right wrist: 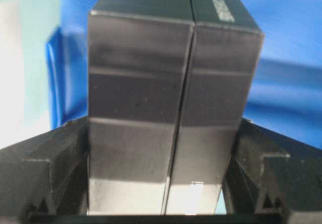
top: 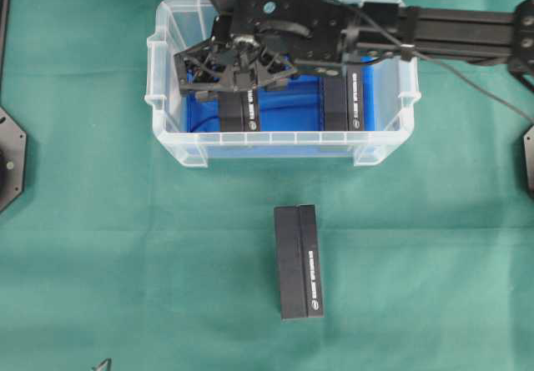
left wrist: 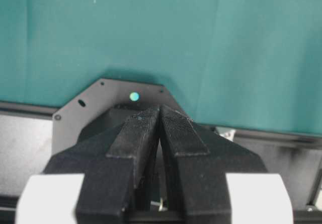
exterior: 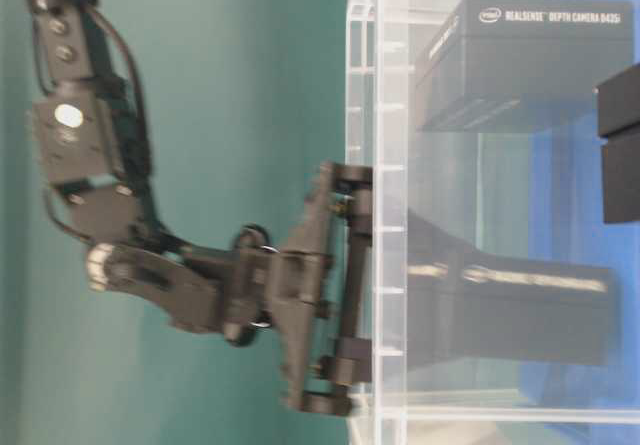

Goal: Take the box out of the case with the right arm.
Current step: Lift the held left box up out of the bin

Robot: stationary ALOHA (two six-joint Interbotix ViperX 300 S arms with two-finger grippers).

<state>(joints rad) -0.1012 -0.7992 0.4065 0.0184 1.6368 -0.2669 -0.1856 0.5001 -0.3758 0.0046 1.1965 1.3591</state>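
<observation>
The clear case (top: 167, 96) with its blue lining (top: 288, 108) stands at the top middle of the green table. Two black boxes lie inside it. My all-black right gripper (top: 238, 71) reaches down over the left box (top: 240, 111). In the right wrist view that box (right wrist: 171, 83) fills the space between the fingers, and the right gripper (right wrist: 161, 128) is shut on its two long sides. The box is moving up, just off the blue sheet. In the table-level view, the gripper (exterior: 340, 295) is at the case wall (exterior: 385, 165). My left gripper (left wrist: 160, 108) is shut on nothing.
A second black box (top: 344, 100) lies in the right half of the case. A third black box (top: 299, 261) lies on the green cloth in front of the case. The left arm's black base plate (left wrist: 75, 113) sits below its fingers.
</observation>
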